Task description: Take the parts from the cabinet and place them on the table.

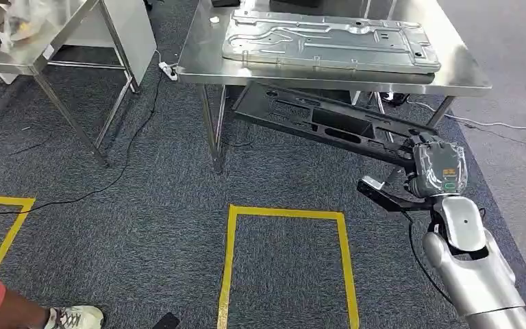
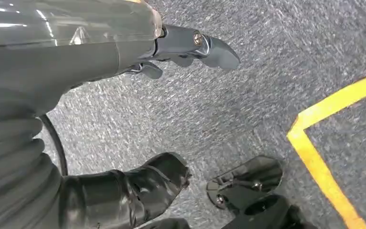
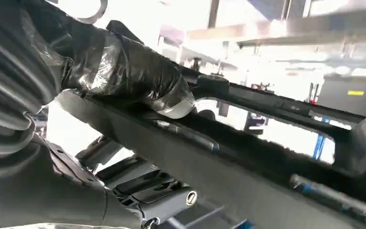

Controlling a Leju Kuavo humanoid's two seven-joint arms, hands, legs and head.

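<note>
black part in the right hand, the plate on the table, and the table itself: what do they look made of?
Black part, held by the right hand: likely moulded plastic, matt black, with ribs and cut-outs.
Plate: looks like stamped sheet metal, dull silver-grey, with pressed ridges and holes.
Table: probably stainless steel, a brushed top that reflects, on thin metal legs.

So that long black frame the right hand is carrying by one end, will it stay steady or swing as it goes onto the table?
The black frame looks moulded and ribbed, so probably stiff, not floppy. It is long and the right hand holds it near one end, so it may well droop or swing. With its open cut-outs it seems light for its size. The far end sits under the table and could catch on the edge.
</note>
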